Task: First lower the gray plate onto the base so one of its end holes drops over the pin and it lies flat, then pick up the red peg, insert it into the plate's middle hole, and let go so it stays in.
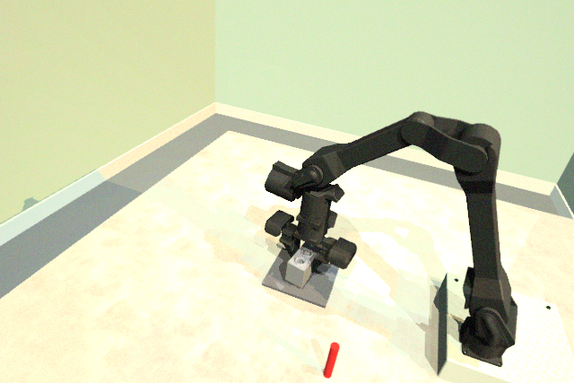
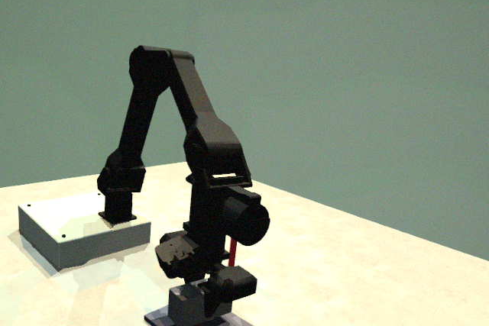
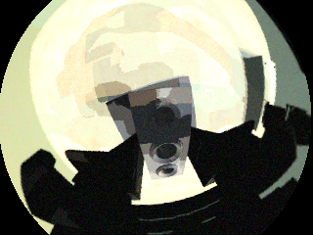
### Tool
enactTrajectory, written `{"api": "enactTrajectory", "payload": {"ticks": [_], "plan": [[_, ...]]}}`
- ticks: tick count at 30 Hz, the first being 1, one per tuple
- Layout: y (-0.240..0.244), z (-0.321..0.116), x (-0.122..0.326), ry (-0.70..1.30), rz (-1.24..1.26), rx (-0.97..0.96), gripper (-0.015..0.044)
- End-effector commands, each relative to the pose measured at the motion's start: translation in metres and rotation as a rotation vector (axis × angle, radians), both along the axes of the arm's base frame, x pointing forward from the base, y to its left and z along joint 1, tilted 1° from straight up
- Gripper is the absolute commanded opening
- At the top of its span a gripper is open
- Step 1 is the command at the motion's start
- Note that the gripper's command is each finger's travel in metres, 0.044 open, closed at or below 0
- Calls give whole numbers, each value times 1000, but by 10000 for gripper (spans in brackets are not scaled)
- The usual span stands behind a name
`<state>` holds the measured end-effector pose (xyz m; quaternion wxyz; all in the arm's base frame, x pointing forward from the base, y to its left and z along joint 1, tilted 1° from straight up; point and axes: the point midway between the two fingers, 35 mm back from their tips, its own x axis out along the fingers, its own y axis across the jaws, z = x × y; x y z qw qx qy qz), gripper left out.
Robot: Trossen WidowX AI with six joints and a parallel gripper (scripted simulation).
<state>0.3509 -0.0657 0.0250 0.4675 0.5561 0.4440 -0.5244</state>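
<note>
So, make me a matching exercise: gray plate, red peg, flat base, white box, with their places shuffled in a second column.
1. Gray plate
2. Red peg
3. Flat base
4. White box

A. Under the arm's foot
B. Gripped between the jaws
C. Beneath the gray plate
D. Apart from the base, ungripped

Pairs: 1-B, 2-D, 3-C, 4-A
</note>
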Motion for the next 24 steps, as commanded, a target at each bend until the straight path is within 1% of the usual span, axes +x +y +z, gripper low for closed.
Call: {"api": "enactTrajectory", "payload": {"ticks": [1, 11, 24], "plan": [[1, -9, -3, 11, 2, 5, 0], [0, -6, 0, 3, 0, 1, 0], [0, -6, 0, 3, 0, 1, 341]]}}
